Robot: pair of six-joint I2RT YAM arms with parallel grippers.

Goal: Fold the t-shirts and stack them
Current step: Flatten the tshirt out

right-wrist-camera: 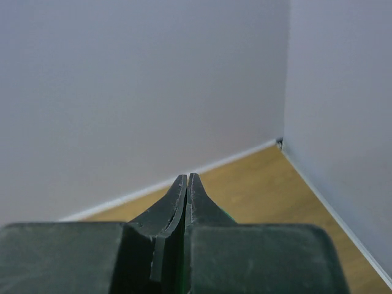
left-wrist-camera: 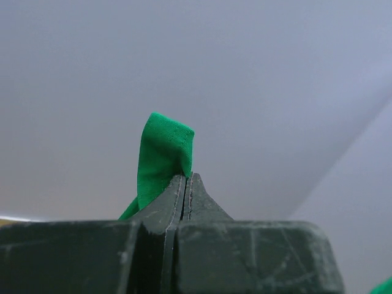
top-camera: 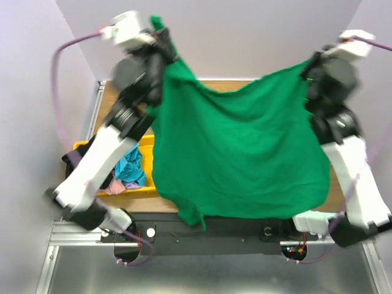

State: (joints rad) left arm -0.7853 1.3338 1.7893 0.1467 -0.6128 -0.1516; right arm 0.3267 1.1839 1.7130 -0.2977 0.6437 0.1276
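Note:
The bright green t-shirt point(top-camera: 239, 147) hangs spread in the air between both raised arms, above the wooden table. My left gripper point(top-camera: 160, 32) is shut on its upper left corner; in the left wrist view a green tip point(left-wrist-camera: 164, 156) sticks up past the closed fingertips point(left-wrist-camera: 185, 179). My right gripper point(top-camera: 311, 64) is shut on the upper right corner; in the right wrist view the jaws point(right-wrist-camera: 187, 177) are closed, with only a sliver of green showing beside them. Teal, black and pale pink shirts point(top-camera: 125, 171) lie bunched in the yellow bin.
The yellow plastic bin point(top-camera: 149, 147) stands at the table's left side, partly under the left arm. Grey walls close in the back and sides. The wooden table point(top-camera: 334, 195) is mostly hidden behind the hanging shirt.

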